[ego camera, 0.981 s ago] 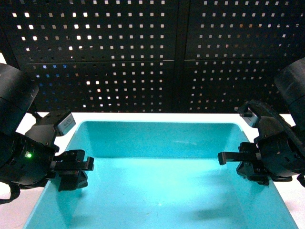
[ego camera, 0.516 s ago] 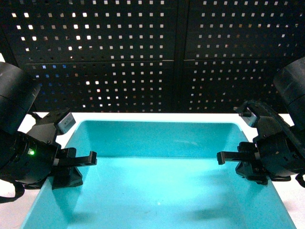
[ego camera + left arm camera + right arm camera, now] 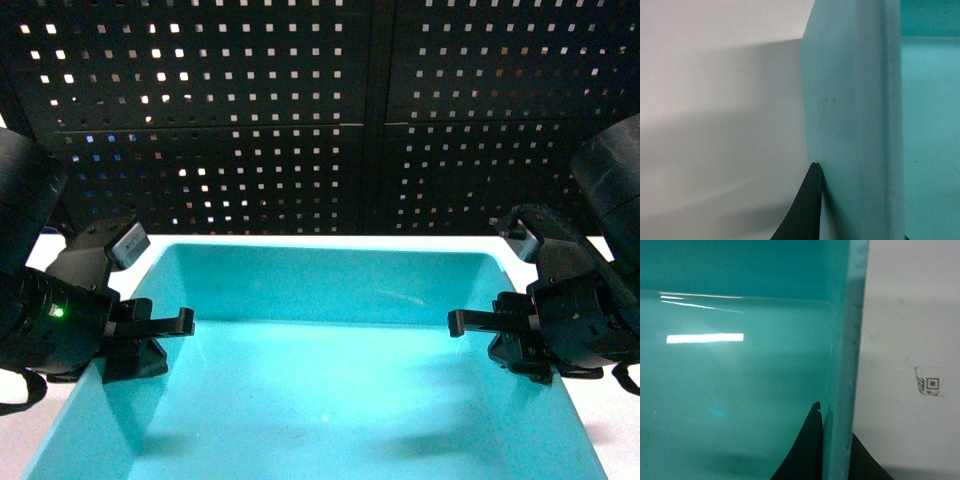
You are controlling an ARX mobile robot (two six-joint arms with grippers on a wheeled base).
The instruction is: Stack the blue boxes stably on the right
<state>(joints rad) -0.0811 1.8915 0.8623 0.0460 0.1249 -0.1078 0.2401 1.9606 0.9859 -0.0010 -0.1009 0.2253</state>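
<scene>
Light turquoise smooth plastic open-top bin (image 3: 320, 400) sits directly in front of me on the white worktop (image 3: 715, 100), filling the lower head view; its near edge is out of frame.

Change over the last second: my left gripper (image 3: 150, 345) has reworked its hold on the bin's left wall. The inner finger, bunched low a second ago, now reaches level over the bin's floor, and the whole gripper sits further out and slightly higher. My right gripper (image 3: 505, 335) has crept a little inward and up along the bin's right wall. The bin's far rim also reads slightly higher in the head view. My judgement: both holds are set and the lift is just starting, the carry to the right not yet begun.

Fingers: left wrist view shows one dark finger (image 3: 805, 210) pressed on the wall's outside. Right wrist view shows a finger (image 3: 807, 445) inside and another outside, the wall pinched between. Both clenched on the bin.

Count: one turquoise bin, two grippers, one small printed code sticker (image 3: 930, 385) on the worktop just right of the bin. No royal-blue bin in view. Behind the bin, a black perforated back panel (image 3: 320, 120).
</scene>
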